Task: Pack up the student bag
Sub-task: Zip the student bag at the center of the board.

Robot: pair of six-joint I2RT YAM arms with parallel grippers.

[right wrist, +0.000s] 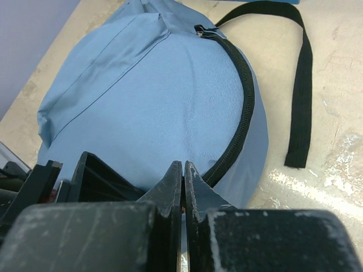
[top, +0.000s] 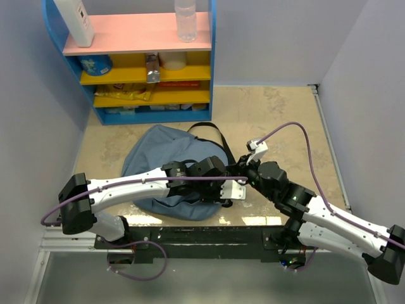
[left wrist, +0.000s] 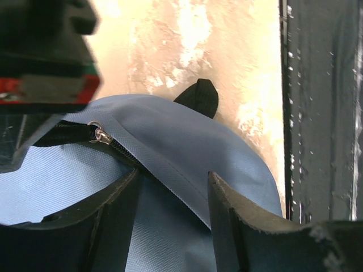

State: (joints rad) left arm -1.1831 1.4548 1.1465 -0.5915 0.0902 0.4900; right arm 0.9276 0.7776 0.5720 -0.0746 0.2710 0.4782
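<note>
The student bag (top: 161, 164) is a slate-blue backpack lying flat in the middle of the table, with a black zipper (right wrist: 244, 107) curving along its edge. My left gripper (top: 235, 187) reaches across the bag's near right edge. In the left wrist view it (left wrist: 174, 173) is open, and its jaws straddle a fold of the bag's fabric (left wrist: 187, 147) just beside a metal zipper pull (left wrist: 99, 134). My right gripper (top: 240, 170) is shut. In the right wrist view its tips (right wrist: 183, 163) sit against the bag (right wrist: 147, 96) next to the zipper. I cannot tell whether they pinch anything.
A blue shelf unit (top: 145, 69) with a pink top stands at the back left. It holds a white bottle (top: 74, 20), a clear bottle (top: 185, 19) and snacks. A black strap (right wrist: 300, 85) loops on the table right of the bag. Walls close in on both sides.
</note>
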